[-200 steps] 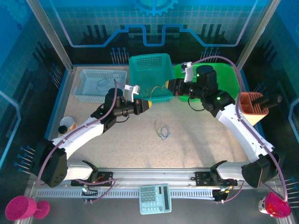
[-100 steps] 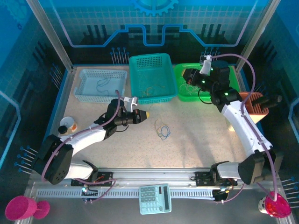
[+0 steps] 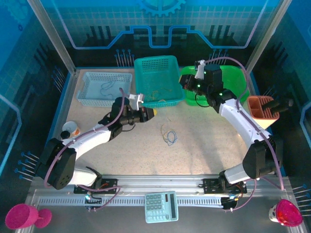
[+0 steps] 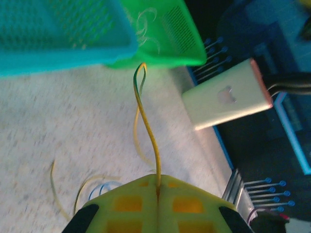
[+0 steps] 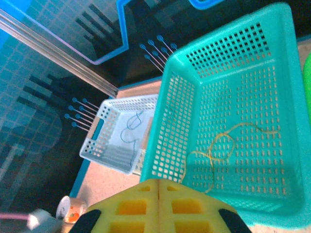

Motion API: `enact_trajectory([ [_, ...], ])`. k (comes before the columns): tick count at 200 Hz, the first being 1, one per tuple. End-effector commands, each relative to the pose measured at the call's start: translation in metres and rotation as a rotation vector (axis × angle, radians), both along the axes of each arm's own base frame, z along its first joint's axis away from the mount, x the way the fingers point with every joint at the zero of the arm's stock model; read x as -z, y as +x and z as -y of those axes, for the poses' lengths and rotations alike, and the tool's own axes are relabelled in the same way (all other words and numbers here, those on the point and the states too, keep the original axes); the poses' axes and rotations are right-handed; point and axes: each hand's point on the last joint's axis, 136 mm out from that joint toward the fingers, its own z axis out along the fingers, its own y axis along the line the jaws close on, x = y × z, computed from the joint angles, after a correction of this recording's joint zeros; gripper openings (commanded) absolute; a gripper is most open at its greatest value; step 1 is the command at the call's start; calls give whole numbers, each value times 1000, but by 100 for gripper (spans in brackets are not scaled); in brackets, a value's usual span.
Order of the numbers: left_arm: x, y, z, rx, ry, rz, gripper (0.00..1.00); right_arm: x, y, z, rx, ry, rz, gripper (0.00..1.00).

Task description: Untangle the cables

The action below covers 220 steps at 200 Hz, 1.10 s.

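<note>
My left gripper [image 3: 154, 112] hovers over the table in front of the teal basket [image 3: 144, 65], shut on a thin yellow cable [image 4: 146, 126]. That cable rises from the closed fingers [image 4: 158, 182] and loops toward the green bin [image 4: 175, 46]. A small tangle of pale yellow and blue cables [image 3: 169, 136] lies on the table to its right; in the left wrist view those loose cables [image 4: 95, 185] lie beside the fingers. My right gripper [image 3: 183, 85] is shut at the teal basket's right rim with nothing seen between its fingers [image 5: 158, 182]. Another yellow cable [image 5: 228, 145] lies inside the teal basket [image 5: 167, 126].
A pale blue basket [image 3: 92, 99] at the back left holds a blue cable [image 5: 130, 130]. The green bin [image 3: 233, 77] sits under the right arm. An orange holder [image 3: 262, 108] stands at the right edge, a small cup [image 3: 71, 129] at the left. A calculator [image 3: 161, 200] lies on the front rail.
The right arm pulled back from the teal basket's front corner to over the green bin, then swung slightly left. The left gripper shifted a little, still shut on the yellow cable.
</note>
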Motion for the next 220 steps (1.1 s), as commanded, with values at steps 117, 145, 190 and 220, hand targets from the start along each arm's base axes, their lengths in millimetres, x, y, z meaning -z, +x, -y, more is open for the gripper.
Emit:
enact_trajectory([
  [117, 2, 162, -38, -262, 196, -79, 0, 132, -128, 1, -115, -359, -165, 19],
  [145, 18, 170, -37, -250, 253, -110, 13, 166, -140, -6, -152, -423, -222, 37],
  [190, 9, 169, -41, -230, 324, -95, 77, 194, -150, -19, -203, -486, -268, 66],
  [220, -14, 159, -44, -218, 335, -52, 91, 203, -153, -23, -217, -497, -286, 66],
])
